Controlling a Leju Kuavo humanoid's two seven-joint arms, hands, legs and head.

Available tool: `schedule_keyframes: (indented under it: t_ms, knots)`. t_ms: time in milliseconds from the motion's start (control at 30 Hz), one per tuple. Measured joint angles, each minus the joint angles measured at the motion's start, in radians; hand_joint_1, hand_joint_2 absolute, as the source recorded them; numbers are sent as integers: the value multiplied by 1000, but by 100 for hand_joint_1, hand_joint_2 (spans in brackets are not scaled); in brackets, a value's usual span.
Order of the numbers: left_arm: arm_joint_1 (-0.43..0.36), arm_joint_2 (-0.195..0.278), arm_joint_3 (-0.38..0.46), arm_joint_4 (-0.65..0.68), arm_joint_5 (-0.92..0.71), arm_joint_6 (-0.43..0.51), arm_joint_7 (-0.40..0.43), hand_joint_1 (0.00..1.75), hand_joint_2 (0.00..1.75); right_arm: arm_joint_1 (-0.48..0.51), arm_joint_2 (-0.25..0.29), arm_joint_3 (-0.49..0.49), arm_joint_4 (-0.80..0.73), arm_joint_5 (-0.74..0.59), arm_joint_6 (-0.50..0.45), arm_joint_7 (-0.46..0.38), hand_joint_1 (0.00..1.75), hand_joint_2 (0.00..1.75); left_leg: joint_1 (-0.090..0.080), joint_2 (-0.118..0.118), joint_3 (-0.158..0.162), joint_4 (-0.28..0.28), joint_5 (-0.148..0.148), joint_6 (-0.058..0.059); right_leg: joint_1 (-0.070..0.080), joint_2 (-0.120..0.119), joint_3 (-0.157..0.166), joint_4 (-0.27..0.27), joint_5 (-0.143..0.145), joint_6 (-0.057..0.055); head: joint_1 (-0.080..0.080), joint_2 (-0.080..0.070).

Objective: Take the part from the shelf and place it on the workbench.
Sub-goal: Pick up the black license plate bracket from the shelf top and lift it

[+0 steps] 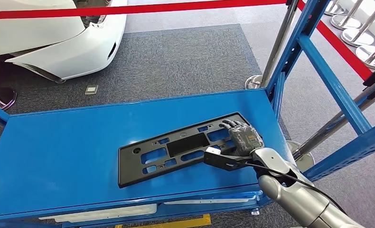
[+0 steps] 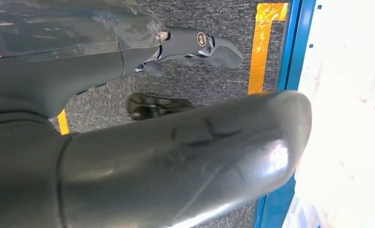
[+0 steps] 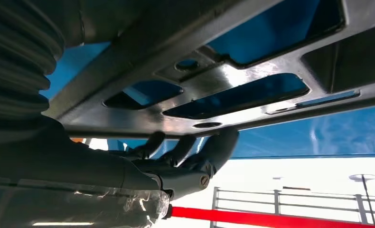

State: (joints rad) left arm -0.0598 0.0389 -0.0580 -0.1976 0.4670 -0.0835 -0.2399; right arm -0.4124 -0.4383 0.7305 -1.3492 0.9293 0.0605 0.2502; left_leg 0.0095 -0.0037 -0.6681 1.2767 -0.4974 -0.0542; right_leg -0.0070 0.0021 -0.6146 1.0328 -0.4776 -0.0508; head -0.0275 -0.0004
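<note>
While the black part [image 1: 183, 148] lies flat on the blue shelf [image 1: 62, 156], right hand [image 1: 242, 136] rests on its right end, fingers [image 3: 209, 152] touching the edge; firm hold can't be judged. Pickup step: close, lift, carry to workbench.

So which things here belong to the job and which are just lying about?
Job: flat black plastic part with cut-outs; blue metal shelf; right robot hand, fingers on the part's edge.

Lying about: white car; red barrier tape; small square floor plate.
</note>
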Motion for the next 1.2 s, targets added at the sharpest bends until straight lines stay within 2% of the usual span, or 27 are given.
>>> schedule_keyframes:
  t_ms: [67, 100, 133, 167, 300, 567, 700, 867, 1200]
  knots:
    - [1, 0, 0, 0, 4, 1, -2, 0, 0, 0, 3, 1, 6, -18, 1, 3, 175, 175, -4, 0, 24, -121, 97, 12, 2, 2, 16, -1, -10, 2, -8, 0]
    - [2, 1, 0, 0, 5, 1, -3, 0, 0, 0, 5, 2, 10, -32, 4, 3, 175, 175, -7, 0, 39, -181, 130, 19, 2, 3, 21, -1, -14, 4, -11, 0]
    - [1, 1, 0, 1, 6, 1, -5, 0, 0, -2, 6, 1, 13, -47, 7, 2, 175, 175, -10, 0, 49, -222, 150, 26, 2, 3, 23, -1, -17, 7, -13, 0]
    - [2, 1, 0, 1, 6, 1, -7, 0, 0, -3, 8, 1, 15, -60, 10, 0, 175, 175, -14, 1, 53, -242, 156, 30, 1, 3, 24, -2, -19, 12, -13, 0]
    - [3, 1, 0, 1, 6, 1, -15, 0, 0, -11, 9, 1, 19, -91, 16, -6, 175, 175, -11, -3, 66, -253, 160, 19, 7, 5, 35, -2, -34, 6, -7, 0]
    - [2, 1, -1, 1, 6, 3, -24, 0, 0, -12, 10, 2, 21, -76, 0, 31, 175, 175, -11, -6, 72, -252, 154, 28, 7, 4, 51, -19, -31, 19, 15, 0]
    - [2, 1, -5, 1, 3, -20, -34, 0, 175, -9, 9, 2, 4, -32, -25, 52, 175, 175, -12, -6, 72, -252, 153, 29, 6, 3, 52, -21, -31, 22, 23, 0]
    - [2, 1, -20, 1, -1, -25, -39, 0, 175, -2, 7, 2, -57, 20, -27, 70, 175, 175, -11, -6, 72, -252, 153, 29, 6, 3, 51, -21, -30, 24, 27, 0]
    - [2, 1, -32, 1, -4, -21, -42, 0, 175, 2, 0, 0, -129, 26, -27, 75, 175, 175, -7, -6, 73, -253, 154, 28, 7, 3, 50, -20, -30, 24, 27, 0]
